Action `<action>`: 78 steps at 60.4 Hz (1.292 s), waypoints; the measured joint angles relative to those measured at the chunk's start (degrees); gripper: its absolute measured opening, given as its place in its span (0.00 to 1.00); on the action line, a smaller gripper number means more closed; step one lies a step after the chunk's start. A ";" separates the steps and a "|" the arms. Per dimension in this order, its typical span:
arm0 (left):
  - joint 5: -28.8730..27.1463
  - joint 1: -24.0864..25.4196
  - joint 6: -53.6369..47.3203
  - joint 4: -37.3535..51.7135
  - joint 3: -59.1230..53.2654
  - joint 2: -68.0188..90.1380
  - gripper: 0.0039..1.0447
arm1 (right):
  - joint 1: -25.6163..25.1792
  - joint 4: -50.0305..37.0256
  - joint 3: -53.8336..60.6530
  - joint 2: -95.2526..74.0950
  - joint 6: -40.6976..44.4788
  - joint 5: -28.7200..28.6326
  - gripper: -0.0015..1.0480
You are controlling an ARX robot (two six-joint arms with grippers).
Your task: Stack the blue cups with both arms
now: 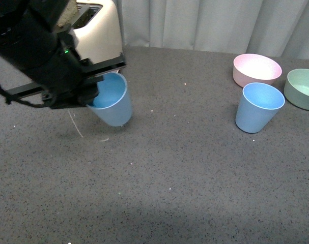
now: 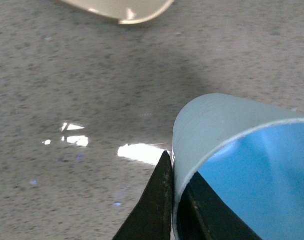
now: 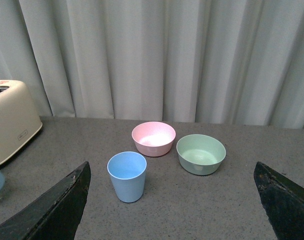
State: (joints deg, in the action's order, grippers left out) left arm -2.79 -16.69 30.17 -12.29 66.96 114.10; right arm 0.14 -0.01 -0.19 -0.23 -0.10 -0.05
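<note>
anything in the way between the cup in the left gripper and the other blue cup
Nothing visible: bare table separates the held cup from the standing cup; the pink bowl and green bowl sit beyond it.

The front view overlooks the table (image 1: 185, 173) from the robot's body, the left wrist view sits close beside the toaster (image 1: 98, 30), and the right wrist view stands farther back; all three show the toaster.

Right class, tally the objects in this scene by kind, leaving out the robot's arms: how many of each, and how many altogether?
Blue cups: 2
Bowls: 2, the pink bowl and the green bowl
Toaster: 1
Bread slice: 1
Total: 6
</note>
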 joint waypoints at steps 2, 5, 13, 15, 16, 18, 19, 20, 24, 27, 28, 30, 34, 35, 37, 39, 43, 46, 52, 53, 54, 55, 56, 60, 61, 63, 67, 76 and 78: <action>0.00 -1.16 0.33 -0.59 1.49 0.72 0.03 | 0.00 -0.02 0.00 0.02 0.00 0.00 0.91; 0.00 -2.67 0.63 -1.27 3.43 1.86 0.03 | 0.00 0.00 0.00 0.00 0.00 0.00 0.91; 0.04 -6.36 1.70 -3.83 8.44 5.66 0.03 | 0.00 0.00 0.00 0.02 0.00 0.00 0.91; 0.15 -7.54 2.10 -4.72 10.01 7.02 0.03 | 0.00 -0.02 0.00 0.02 0.00 0.00 0.91; 0.13 -7.76 2.12 -4.98 10.43 7.37 0.03 | 0.00 0.00 0.00 0.00 0.00 0.00 0.91; 0.15 -8.50 2.27 -5.64 11.63 8.28 0.03 | 0.00 0.00 0.00 0.00 0.00 0.00 0.91; 0.15 -8.70 2.34 -5.81 12.04 8.57 0.03 | 0.00 -0.02 0.00 0.02 0.00 0.00 0.91; 0.09 -9.09 2.58 -6.16 12.83 9.16 0.03 | 0.00 -0.02 0.00 0.02 0.00 0.00 0.91; -0.07 -9.94 2.86 -6.95 14.73 10.43 0.03 | 0.00 0.00 0.00 0.02 0.00 0.00 0.91; -0.31 -10.45 2.97 -7.54 16.20 11.37 0.03 | 0.00 -0.02 0.00 0.02 0.00 0.00 0.91; -0.42 -10.58 2.97 -7.87 16.94 11.85 0.03 | 0.00 0.00 0.00 0.02 0.00 0.00 0.91; -0.50 -10.73 2.99 -8.24 17.59 12.17 0.03 | 0.00 -0.02 0.00 0.00 0.00 0.00 0.91; -0.90 -10.84 2.97 -9.22 19.19 13.25 0.03 | 0.00 -0.02 0.00 0.02 0.02 0.00 0.91; -0.98 -10.84 2.95 -9.49 19.50 13.46 0.03 | 0.00 -0.02 0.00 0.00 0.00 0.00 0.91; -1.18 -10.84 2.95 -9.77 19.82 13.75 0.03 | 0.00 0.00 0.00 0.02 0.00 0.00 0.91; -1.11 -10.84 2.93 -9.79 19.82 13.84 0.06 | 0.00 0.00 0.00 0.02 0.00 0.00 0.91; -0.48 -10.84 2.99 -9.90 19.85 13.84 0.17 | 0.00 0.00 0.00 0.00 0.02 0.00 0.91; -0.17 -10.82 3.04 -9.88 19.87 13.84 0.24 | 0.00 -0.02 0.00 0.02 0.00 0.00 0.91; 0.28 -10.82 3.26 -9.62 19.87 13.68 0.37 | 0.00 -0.02 0.00 0.02 0.00 0.00 0.91; 0.31 -10.82 3.41 -9.44 19.85 13.55 0.41 | 0.00 0.00 0.00 0.02 0.00 0.00 0.91; 0.31 -10.82 3.45 -9.35 19.82 13.49 0.43 | 0.00 0.00 0.00 0.02 0.00 0.00 0.91; 0.35 -10.80 3.58 -9.07 19.78 13.29 0.46 | 0.00 -0.02 0.00 0.02 0.00 0.00 0.91; 0.42 -10.80 3.63 -8.87 19.71 13.14 0.48 | 0.00 -0.02 0.00 0.02 0.00 0.00 0.91; -0.15 -10.69 3.61 -7.34 19.19 11.93 0.58 | 0.00 0.00 0.00 0.02 0.00 0.00 0.91; -0.28 -10.67 3.58 -7.13 19.10 11.72 0.60 | 0.00 -0.02 0.00 0.02 0.02 0.00 0.91; -0.79 -10.56 3.48 -6.69 18.80 10.75 0.65 | 0.00 0.00 0.00 0.02 0.00 0.00 0.91; -1.49 -10.43 3.52 -6.08 17.94 8.85 0.74 | 0.00 0.00 0.00 0.00 0.00 0.02 0.91; -7.67 -10.29 -0.52 3.13 13.40 4.90 0.88 | 0.00 0.00 0.00 0.02 0.00 0.00 0.91; -12.90 -10.19 -3.98 12.66 8.98 3.82 0.83 | 0.00 -0.02 0.00 0.02 0.00 0.00 0.91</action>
State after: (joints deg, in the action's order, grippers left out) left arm -15.68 -26.87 26.20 0.36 75.94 117.93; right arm 0.14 -0.03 -0.19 -0.21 -0.10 -0.05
